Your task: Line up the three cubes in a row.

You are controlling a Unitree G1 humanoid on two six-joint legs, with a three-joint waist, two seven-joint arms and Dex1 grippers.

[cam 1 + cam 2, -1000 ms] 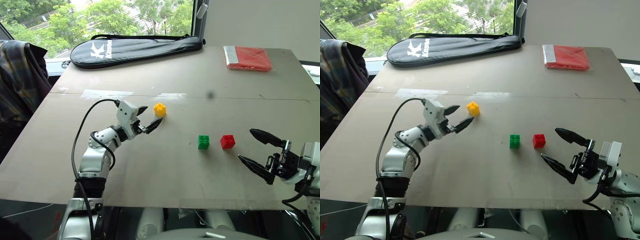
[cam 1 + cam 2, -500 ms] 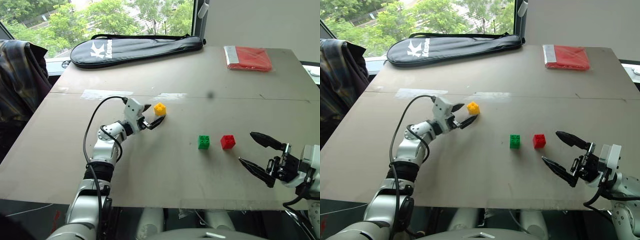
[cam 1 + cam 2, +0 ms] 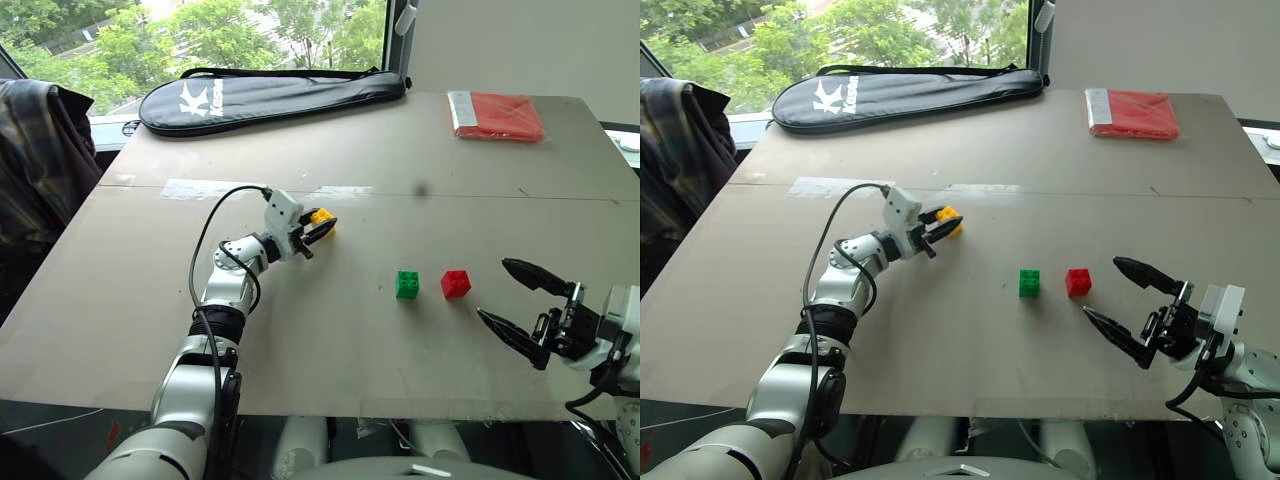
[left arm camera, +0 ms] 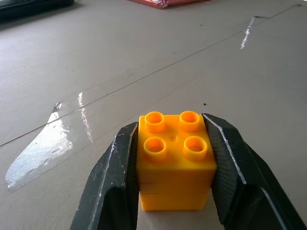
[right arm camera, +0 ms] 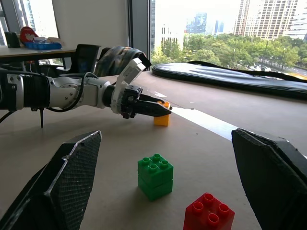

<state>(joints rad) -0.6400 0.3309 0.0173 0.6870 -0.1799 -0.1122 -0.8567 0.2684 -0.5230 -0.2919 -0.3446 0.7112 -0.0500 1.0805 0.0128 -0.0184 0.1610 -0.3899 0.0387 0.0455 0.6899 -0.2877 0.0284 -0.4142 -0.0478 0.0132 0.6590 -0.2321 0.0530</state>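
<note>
Jaws of left gripper (image 4: 175,191) clamped on yellow cube (image 4: 175,165), cube resting on desk (image 3: 330,330); right gripper (image 3: 522,305) wide, empty. Landmark green cube (image 3: 407,284): red cube (image 3: 455,283) just beside, yellow well apart. Pickup step; next, carry yellow beside green, in line.

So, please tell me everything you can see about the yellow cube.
The yellow cube is a small toy brick of glossy plastic with four round studs on top. It stands upright on the grey table, beside a strip of clear tape. The left pincer is shut on it, one black finger pressed against each side. It sits farther from the robot than the green cube and red cube, and off to their left.
</note>
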